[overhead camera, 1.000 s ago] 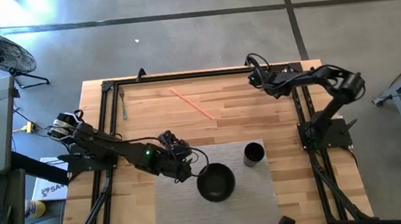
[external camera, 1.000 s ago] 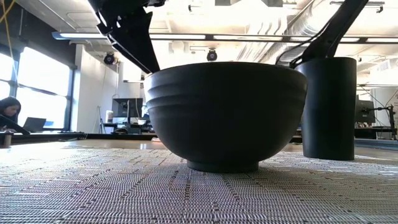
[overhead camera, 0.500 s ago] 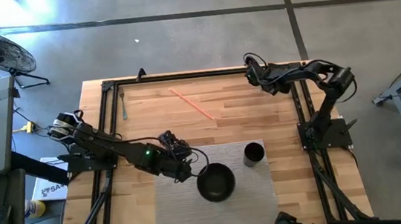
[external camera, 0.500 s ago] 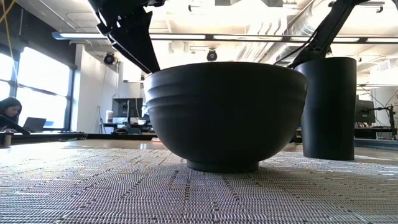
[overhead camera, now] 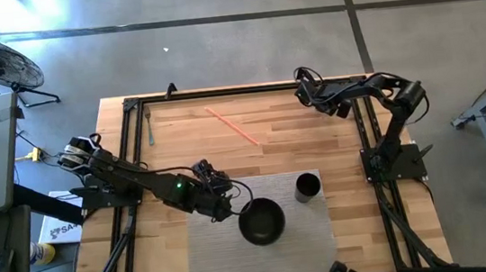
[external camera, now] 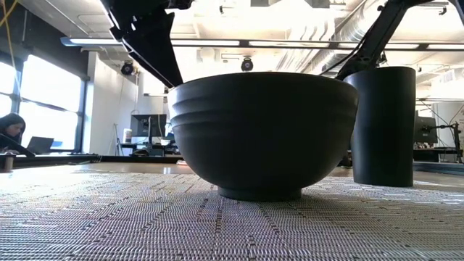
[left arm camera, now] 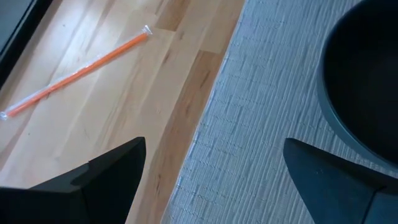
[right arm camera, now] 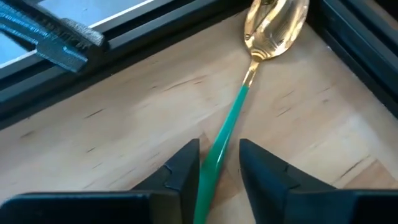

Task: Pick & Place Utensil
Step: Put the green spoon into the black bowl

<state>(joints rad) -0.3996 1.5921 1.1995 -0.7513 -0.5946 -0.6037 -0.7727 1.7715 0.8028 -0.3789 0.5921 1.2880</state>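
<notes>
While our left gripper [overhead camera: 223, 209] stays spread wide beside the bowl [overhead camera: 262, 221], our right gripper [right arm camera: 217, 163] (fingers narrowed around the spoon [right arm camera: 258, 46], grip uncertain) has shifted slightly along the far edge.

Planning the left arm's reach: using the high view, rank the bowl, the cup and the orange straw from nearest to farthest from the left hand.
From the left hand:
1. Bowl, right beside it on the mat.
2. Orange straw, on bare wood toward the table's far edge.
3. Cup, past the bowl.
</notes>
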